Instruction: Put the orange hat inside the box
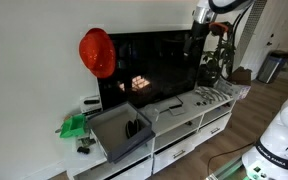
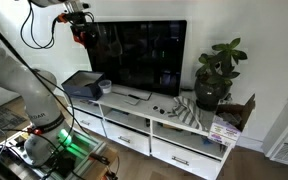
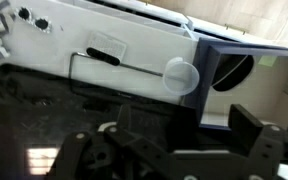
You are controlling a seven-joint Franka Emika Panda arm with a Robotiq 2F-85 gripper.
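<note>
Two fingers (image 3: 252, 140) of the gripper (image 3: 169, 150) span the bottom of the wrist view, spread wide with nothing between them. The orange hat (image 1: 97, 52) sits at the television's (image 1: 159, 60) upper-left corner, in the upper left of the frame. The box (image 1: 109, 128) lies below it on the white cabinet (image 1: 184, 125).

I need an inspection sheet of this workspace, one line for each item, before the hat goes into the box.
Surface: white cabinet, carrying the TV.
Job's things: hat up at the TV's top corner; box at the cabinet's end.
Clutter: green object beside the box; small items near the plant.
Grippers: gripper open, empty, high above the cabinet.
Cables: black cables loop overhead.
Surroundings: white wall, wooden floor.
</note>
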